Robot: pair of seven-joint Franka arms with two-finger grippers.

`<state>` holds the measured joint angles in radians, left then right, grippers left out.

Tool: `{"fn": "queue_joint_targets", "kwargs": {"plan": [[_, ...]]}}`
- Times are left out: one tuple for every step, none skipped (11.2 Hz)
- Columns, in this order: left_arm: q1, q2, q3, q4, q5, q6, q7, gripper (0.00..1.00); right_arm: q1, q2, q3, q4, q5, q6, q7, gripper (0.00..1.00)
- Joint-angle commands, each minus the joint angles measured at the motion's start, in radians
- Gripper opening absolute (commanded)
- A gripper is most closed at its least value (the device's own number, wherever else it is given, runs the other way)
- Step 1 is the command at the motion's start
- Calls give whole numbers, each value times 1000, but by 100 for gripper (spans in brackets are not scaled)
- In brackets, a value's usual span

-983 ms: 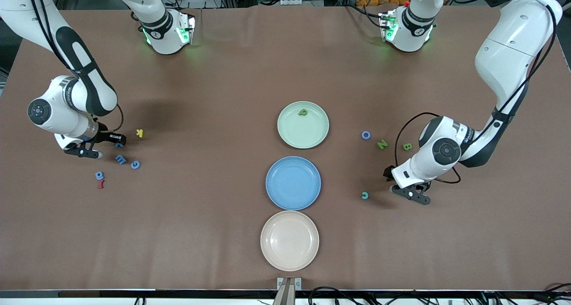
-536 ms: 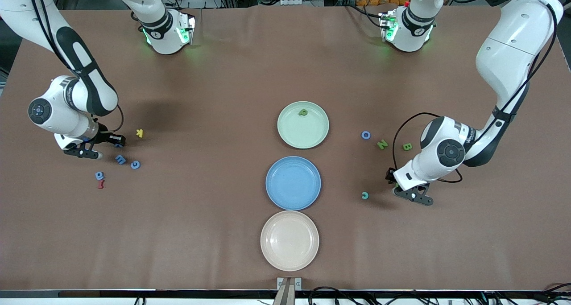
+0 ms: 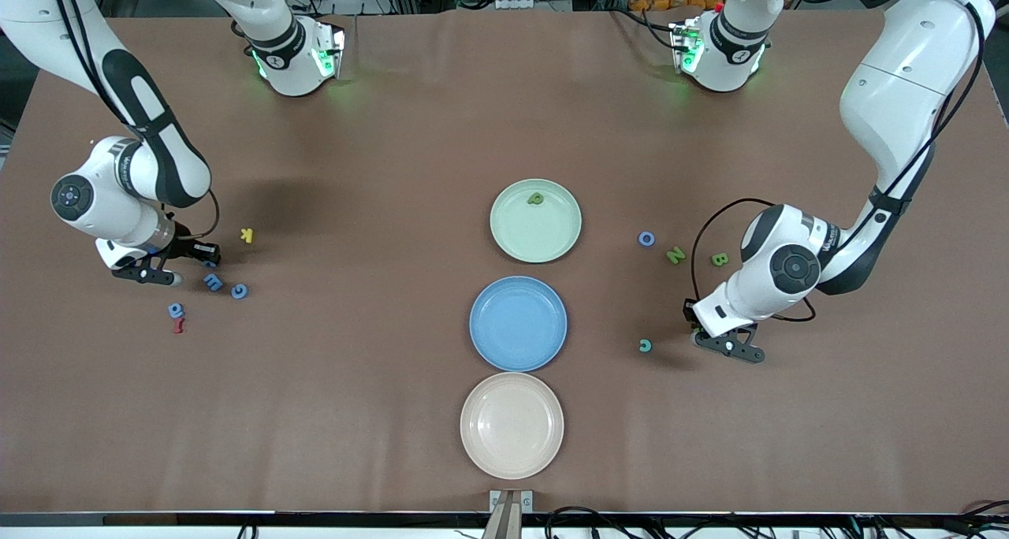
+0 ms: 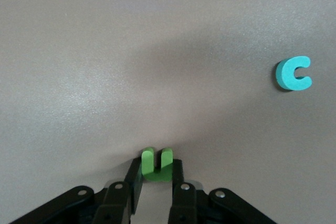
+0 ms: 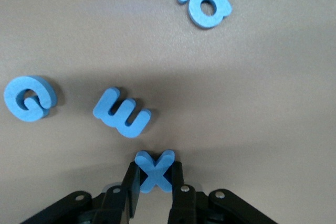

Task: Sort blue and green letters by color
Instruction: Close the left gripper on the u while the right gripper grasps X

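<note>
— Both sets of fingers have come together since a second ago; the left gripper was spread wide then, and now it pinches a green letter down at the table, toward the left arm's end.

— And the right gripper?

— Pressed onto a blue X, low at the table at the right arm's end; it had less closing left to do. Neither arm has shifted much otherwise.

— What sits close to that X?

— A blue M just beside it, a blue G a little past that, and a blue letter with a round hole nearer the front camera, touching a dark red letter; a yellow K lies apart from the cluster, farther from the camera.

— Anything crowding the green one?

— Only a teal C near it, toward the plates, not touching. Farther from the camera lie a blue O, a green N and a green B in a loose row.

— The plates?

— Three in a line down the middle of the table — a pale green plate farthest from the camera with a green letter already in it, a blue plate next, a pinkish plate nearest.
</note>
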<state>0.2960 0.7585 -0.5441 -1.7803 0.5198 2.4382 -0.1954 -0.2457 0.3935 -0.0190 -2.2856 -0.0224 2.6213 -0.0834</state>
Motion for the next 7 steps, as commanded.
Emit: {"fn": "queue_joint_targets", "kwargs": {"plan": [[-21, -25, 0, 2, -7, -45, -66, 0, 8, 16, 8, 73, -2, -45, 13, 17], [-23, -27, -16, 10, -9, -45, -108, 0, 8, 1, 11, 110, -1, -120, 14, 17], [-23, -40, -37, 10, -9, -45, -148, 0, 8, -13, 28, 147, -1, -192, 16, 17], [-24, -54, -51, 9, -11, -56, -189, 0, 12, -22, 30, 178, -1, -242, 16, 17], [-24, -63, -77, 2, -11, -74, -229, 0, 31, -27, 30, 208, -1, -272, 16, 17], [-26, -73, -95, -1, -11, -97, -280, 0, 42, -27, 33, 248, -1, -297, 27, 17], [-28, -74, -120, -16, -11, -111, -332, 0, 75, -25, 37, 290, -1, -323, 59, 17]]}}
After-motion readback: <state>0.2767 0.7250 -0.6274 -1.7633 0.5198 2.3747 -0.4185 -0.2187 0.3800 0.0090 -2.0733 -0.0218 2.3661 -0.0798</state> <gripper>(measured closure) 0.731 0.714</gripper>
